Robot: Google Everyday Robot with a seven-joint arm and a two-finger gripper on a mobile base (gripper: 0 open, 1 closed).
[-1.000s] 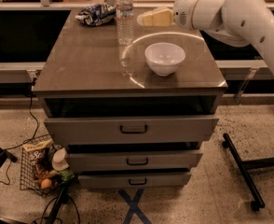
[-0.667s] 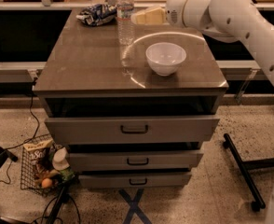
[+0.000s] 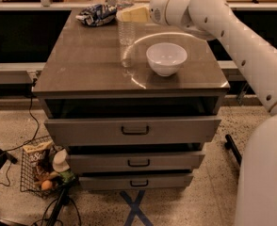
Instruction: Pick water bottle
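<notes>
- Grey-brown cabinet top (image 3: 82,65) fills the middle of the room, with three drawers stacked below it, each with a dark handle; the top drawer (image 3: 134,131) has a dark gap above its front.
- Toward the back edge of that top stands the water bottle (image 3: 126,32), upright, clear and ribbed, with its white cap up.
- White and thick, the robot arm (image 3: 232,32) reaches in from the right and crosses above the rear right part of the cabinet.
- At its end, the gripper (image 3: 129,14) is a pale yellowish wedge lying level across the bottle's upper body, so the two overlap from where I stand.
- Whether the jaws are closed on the bottle or merely set beside it, I cannot tell.
- Just right of the bottle and nearer the front sits a round white bowl (image 3: 166,58), apart from the bottle and below the arm.
- Left of the bottle at the back lies a crumpled blue-and-white bag (image 3: 96,14), close to it.
- Down on the speckled floor at the left sits a wire basket (image 3: 30,182) holding a snack packet and some small items, one of them round and orange.
- Dark cables trail around the basket.
- Blue tape (image 3: 134,211) marks a cross on the floor before the lowest drawer.
</notes>
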